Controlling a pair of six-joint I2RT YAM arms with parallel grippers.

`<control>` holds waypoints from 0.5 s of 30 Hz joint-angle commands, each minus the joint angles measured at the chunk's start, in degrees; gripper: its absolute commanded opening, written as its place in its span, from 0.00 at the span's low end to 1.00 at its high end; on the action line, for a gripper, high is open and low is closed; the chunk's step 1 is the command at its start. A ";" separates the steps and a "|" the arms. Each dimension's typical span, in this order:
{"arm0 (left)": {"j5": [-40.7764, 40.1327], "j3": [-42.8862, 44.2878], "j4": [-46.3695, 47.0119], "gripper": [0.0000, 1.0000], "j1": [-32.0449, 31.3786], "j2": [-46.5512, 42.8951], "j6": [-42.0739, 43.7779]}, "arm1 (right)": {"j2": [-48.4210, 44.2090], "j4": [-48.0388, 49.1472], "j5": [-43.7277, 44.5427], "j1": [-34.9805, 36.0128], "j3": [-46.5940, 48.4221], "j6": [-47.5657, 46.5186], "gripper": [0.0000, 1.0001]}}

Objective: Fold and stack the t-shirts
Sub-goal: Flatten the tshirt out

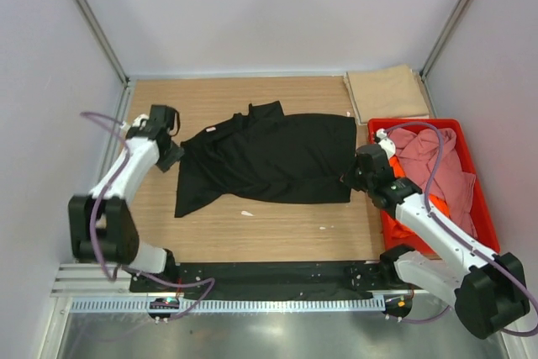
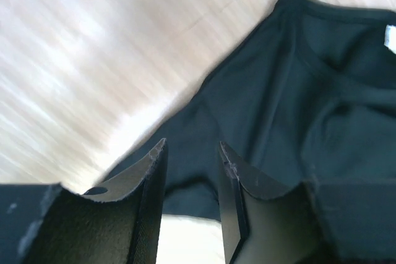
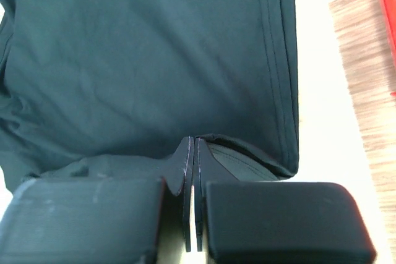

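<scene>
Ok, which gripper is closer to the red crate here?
Right. The right gripper sits just beside the red crate, by its left wall, at the black t-shirt hem; the left gripper is across the table, at the shirt's opposite edge.

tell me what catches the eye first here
A black shirt lies spread mid-table, with the right jaws shut on its right edge. At the right, a red crate holds a crumpled pink shirt. A folded tan shirt sits in the far right corner.
</scene>
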 commanded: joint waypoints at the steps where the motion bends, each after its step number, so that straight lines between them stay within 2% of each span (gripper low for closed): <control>1: 5.24 -12.72 -2.28 0.39 1.48 -11.36 -11.39 | -2.14 0.73 -1.44 -0.19 -0.88 0.61 0.01; 3: 9.56 -18.03 -0.78 0.39 2.01 -18.37 -15.29 | -3.02 -0.07 -2.58 -0.19 -0.88 0.35 0.01; 4: 10.18 -21.79 -0.60 0.39 2.01 -20.59 -17.22 | -3.46 -0.16 -3.02 -0.19 -0.88 0.17 0.01; 6: 9.58 -23.93 -1.47 0.39 2.18 -24.63 -22.06 | -4.69 -0.68 -3.73 -0.19 -1.14 -0.09 0.01; 11: 11.41 -30.34 -3.50 0.40 5.86 -26.41 -29.97 | -6.10 -1.04 -4.35 -0.28 -1.93 -0.27 0.01; 15: 10.02 -31.23 -2.70 0.39 6.14 -25.88 -30.95 | -6.54 -0.51 -4.87 -0.19 -2.90 0.08 0.01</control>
